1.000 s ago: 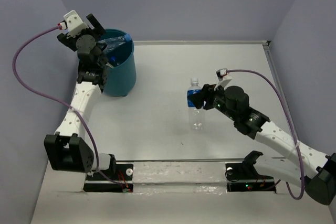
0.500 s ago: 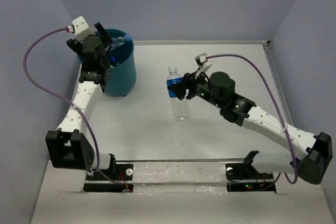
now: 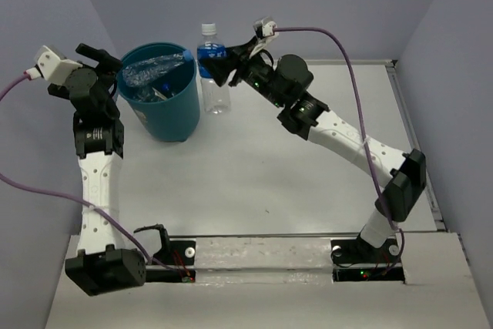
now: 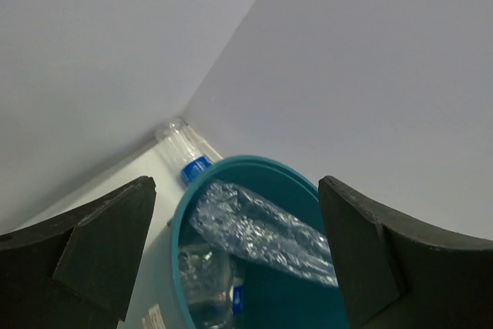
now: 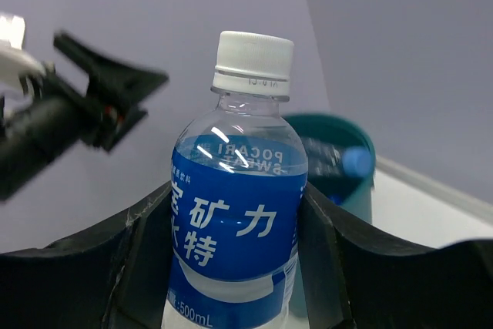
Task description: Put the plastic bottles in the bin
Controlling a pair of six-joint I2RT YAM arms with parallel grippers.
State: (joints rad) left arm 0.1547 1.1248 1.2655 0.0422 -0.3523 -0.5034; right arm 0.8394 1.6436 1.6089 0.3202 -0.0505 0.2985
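1 clear, blue-labelled, white-capped bottle [image 3: 212, 75] is upright just beside the round teal bin [image 3: 176, 117], which holds several crumpled clear bottles [image 3: 150, 73].

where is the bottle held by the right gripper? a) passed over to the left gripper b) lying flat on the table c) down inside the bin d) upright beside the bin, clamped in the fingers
d: the top view shows the bottle upright just right of the bin, outside its rim, with the right gripper closed around it.
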